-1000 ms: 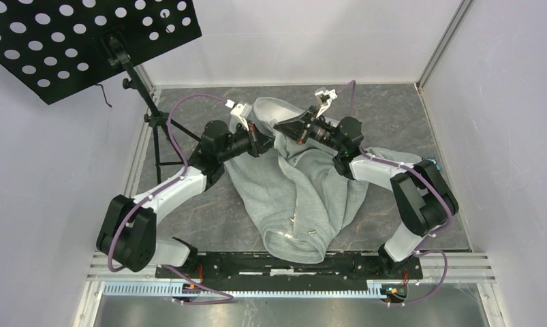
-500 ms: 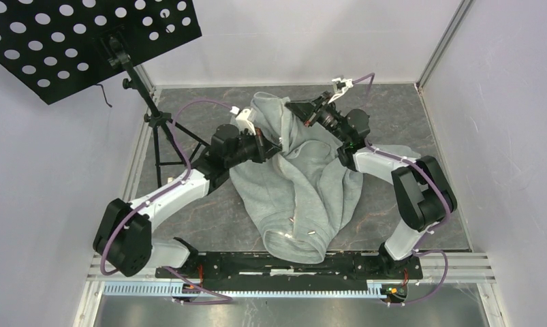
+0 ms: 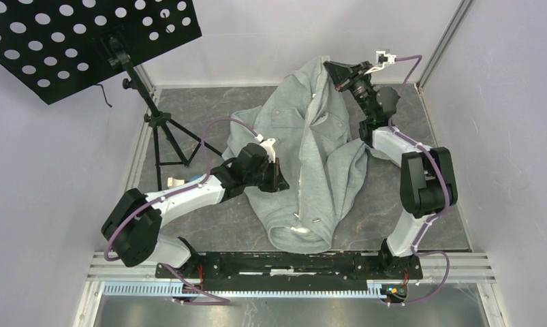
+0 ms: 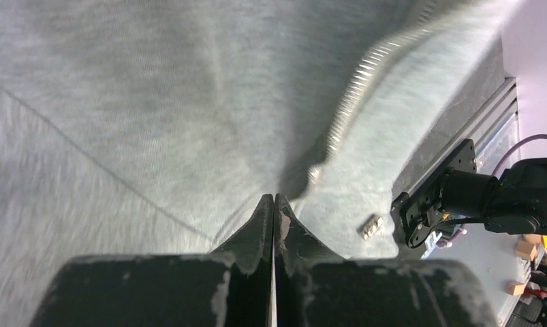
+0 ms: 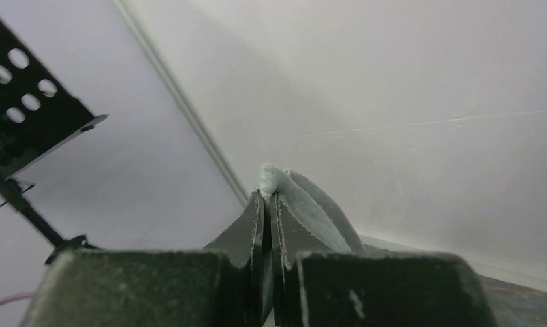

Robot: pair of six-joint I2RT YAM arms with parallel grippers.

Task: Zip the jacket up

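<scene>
Dark mottled bench [image 3: 372,218] inside white walls; a perforated board [image 3: 86,51] on a tripod [image 3: 163,136] stands far left. The jacket [image 3: 304,177] lies mid-bench, its top held up by the right gripper [image 3: 335,70], clamped on fabric. The left gripper [image 3: 276,180] is empty over its front.

L wrist: jacket [image 4: 154,102] & zip teeth [image 4: 355,82] blurred, cloth cut off at frame edges. R wrist: all but a small fold hidden behind R gripper [image 5: 266,197]

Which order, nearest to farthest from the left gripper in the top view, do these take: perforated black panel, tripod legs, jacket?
1. Jacket, just under the left gripper.
2. Tripod legs, off to its left.
3. Perforated black panel, far left corner.
</scene>
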